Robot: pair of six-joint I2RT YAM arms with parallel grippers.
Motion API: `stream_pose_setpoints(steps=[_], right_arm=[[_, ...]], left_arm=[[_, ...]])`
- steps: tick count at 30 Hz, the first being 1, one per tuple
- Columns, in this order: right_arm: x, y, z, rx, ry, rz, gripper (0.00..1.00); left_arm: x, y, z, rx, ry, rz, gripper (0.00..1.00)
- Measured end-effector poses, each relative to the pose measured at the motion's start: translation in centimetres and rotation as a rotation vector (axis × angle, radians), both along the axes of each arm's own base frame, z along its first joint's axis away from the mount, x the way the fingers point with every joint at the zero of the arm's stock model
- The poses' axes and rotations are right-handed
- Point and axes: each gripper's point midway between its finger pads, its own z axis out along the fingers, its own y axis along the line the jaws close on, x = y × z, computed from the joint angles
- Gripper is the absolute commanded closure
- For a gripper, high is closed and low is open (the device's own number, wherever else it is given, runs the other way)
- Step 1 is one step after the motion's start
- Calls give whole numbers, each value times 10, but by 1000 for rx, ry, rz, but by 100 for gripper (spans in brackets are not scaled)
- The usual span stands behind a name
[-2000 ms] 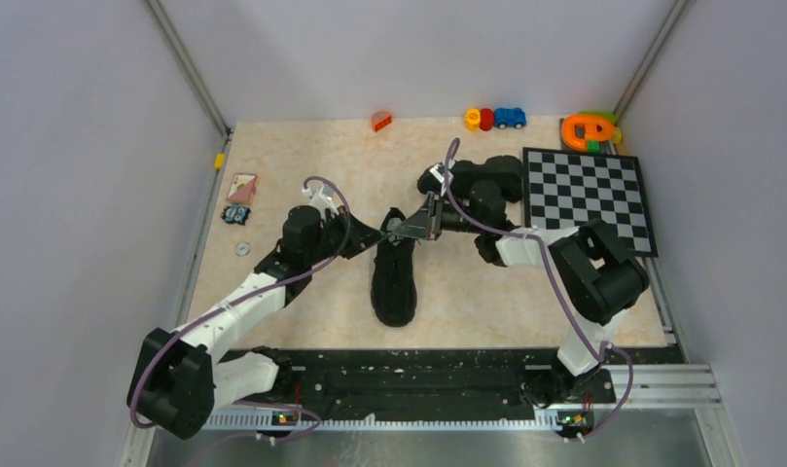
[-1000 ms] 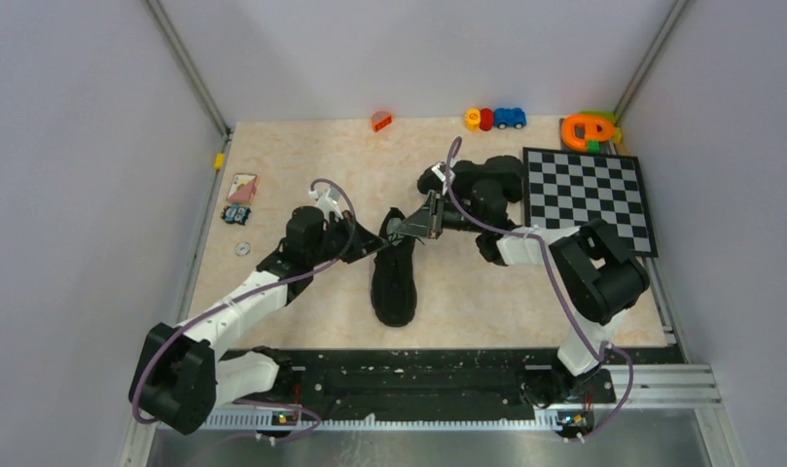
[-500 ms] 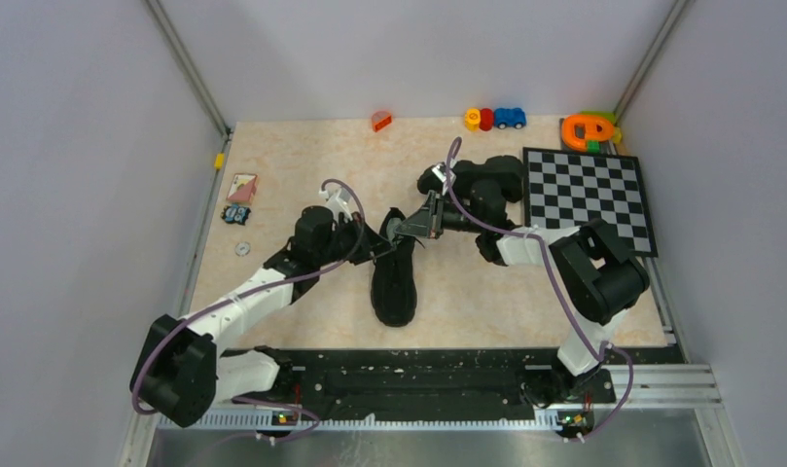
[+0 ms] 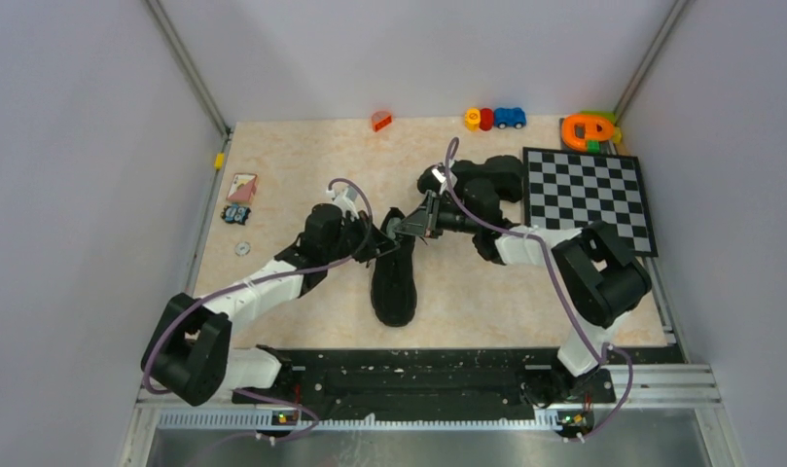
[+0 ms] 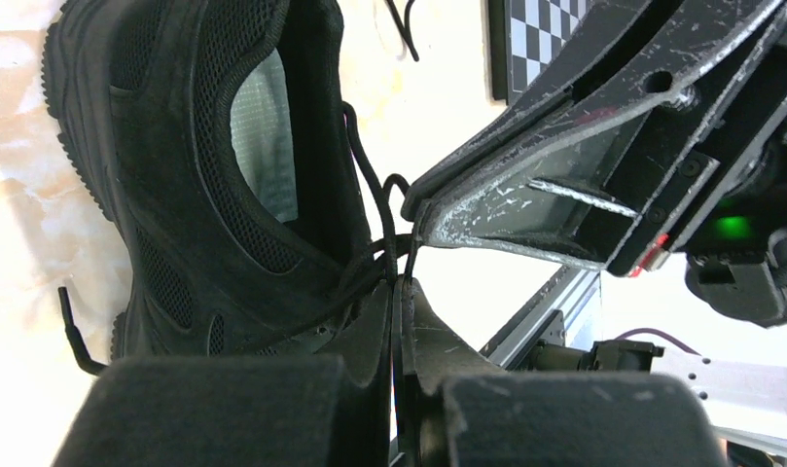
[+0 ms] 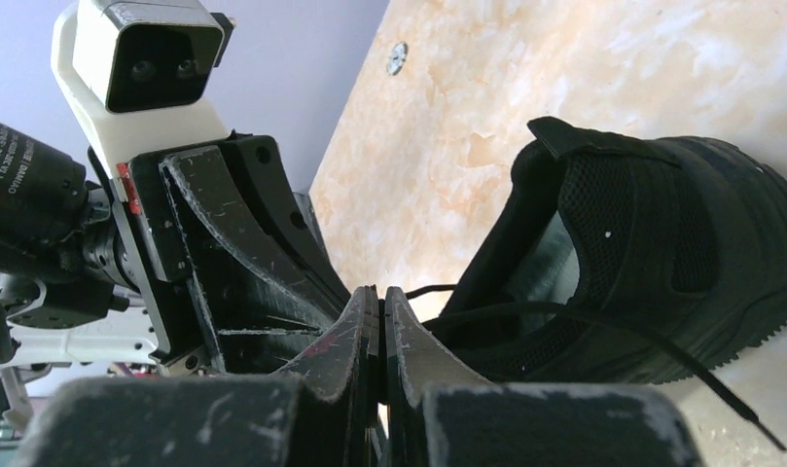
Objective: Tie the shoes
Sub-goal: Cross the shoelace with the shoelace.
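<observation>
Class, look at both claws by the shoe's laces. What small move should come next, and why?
Probably draw the left claw and right claw slowly apart: both look shut on the laces beside the shoe, tips nearly touching, so separating should pull the slack taut.

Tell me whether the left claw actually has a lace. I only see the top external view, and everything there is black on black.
Observer: Yes. In the left wrist view the left claw is shut on a thin black lace beside the opening of the shoe.
Operator: And the right one?
Observer: The right claw is shut too, its tips almost meeting the left's. A lace strand leaves it and trails across the shoe's side.
Operator: Any knot yet?
Observer: None that I can see. That strand's loose tip sticks out in the air.
</observation>
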Motion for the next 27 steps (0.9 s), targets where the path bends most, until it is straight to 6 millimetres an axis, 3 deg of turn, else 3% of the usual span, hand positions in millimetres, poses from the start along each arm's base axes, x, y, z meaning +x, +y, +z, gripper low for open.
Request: stream_pose_setpoints(steps=[18,27], right_arm=[[5,-1,5,-122,47,-213,100],[8,-5,4,-169,55,-296,100]], left_arm=[[25,-6,-7,-4,-41,56,100],[27,-8,-6,-7,-45,62,100]])
